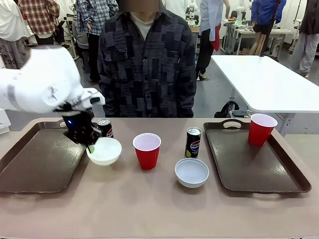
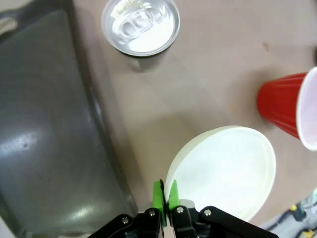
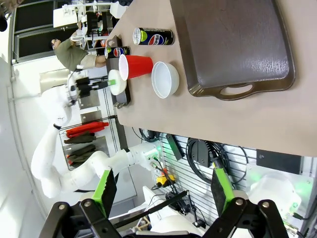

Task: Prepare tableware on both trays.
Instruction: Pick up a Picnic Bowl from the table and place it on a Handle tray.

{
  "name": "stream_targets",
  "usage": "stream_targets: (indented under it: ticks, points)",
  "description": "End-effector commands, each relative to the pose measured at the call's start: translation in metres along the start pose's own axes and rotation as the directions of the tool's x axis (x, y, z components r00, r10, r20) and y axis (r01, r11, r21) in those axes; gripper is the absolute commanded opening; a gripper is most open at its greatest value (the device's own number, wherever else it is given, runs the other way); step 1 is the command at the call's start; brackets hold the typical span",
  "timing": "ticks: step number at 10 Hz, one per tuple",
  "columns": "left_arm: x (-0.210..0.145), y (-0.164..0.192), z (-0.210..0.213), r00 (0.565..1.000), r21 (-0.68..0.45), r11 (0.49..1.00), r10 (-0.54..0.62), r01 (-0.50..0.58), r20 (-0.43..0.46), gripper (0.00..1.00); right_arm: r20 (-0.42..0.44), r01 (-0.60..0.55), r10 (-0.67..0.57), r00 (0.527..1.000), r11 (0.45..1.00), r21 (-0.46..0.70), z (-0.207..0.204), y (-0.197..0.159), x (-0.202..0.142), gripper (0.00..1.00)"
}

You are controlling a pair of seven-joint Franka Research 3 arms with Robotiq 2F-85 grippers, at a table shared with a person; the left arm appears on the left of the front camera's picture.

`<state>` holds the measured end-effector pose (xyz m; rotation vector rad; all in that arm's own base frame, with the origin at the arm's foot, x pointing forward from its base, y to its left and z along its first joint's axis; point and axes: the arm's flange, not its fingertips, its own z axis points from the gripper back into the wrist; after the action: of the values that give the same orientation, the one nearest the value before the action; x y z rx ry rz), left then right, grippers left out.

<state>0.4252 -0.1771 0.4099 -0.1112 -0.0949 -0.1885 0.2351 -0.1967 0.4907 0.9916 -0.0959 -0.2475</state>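
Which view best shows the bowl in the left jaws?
Left wrist view: the bowl is close, its rim pinched between the shut left jaws. The front view shows it beside the left tray, rim partly hidden. The right wrist view shows it tiny, far off.

Left gripper [image 1: 90,146] is pinching the left rim of a white bowl [image 1: 105,151], with the fingers closed on it. The bowl is sitting just beside the left tray [image 1: 35,167]; can't tell if it's touching the table [image 1: 124,209]. A Pepsi can [image 1: 105,128] is standing right behind the gripper. A red cup [image 1: 147,150] is standing mid-table, with a second can [image 1: 193,142] to its right and a second bowl [image 1: 192,173] in front of that can. The right tray [image 1: 249,169] is carrying another red cup [image 1: 261,129] at its far right corner. A person [image 1: 147,64] is standing at the far side.
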Motion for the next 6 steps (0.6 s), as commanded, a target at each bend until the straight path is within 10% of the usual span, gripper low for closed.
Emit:
stream_targets:
  ticks: [1, 6]
  points:
    - [-0.016, 0.036, 0.052, 0.999, -0.062, 0.998, 0.024, -0.022, 0.039, 0.00, 0.001, -0.012, 0.012, 1.000, 1.000, 0.017, 0.001, -0.001, 0.001, 1.00]
    - [-0.023, 0.151, 0.055, 0.998, 0.011, 0.998, 0.060, -0.060, 0.017, 0.00, 0.001, -0.012, 0.012, 1.000, 1.000, 0.017, 0.001, -0.001, 0.001, 1.00]
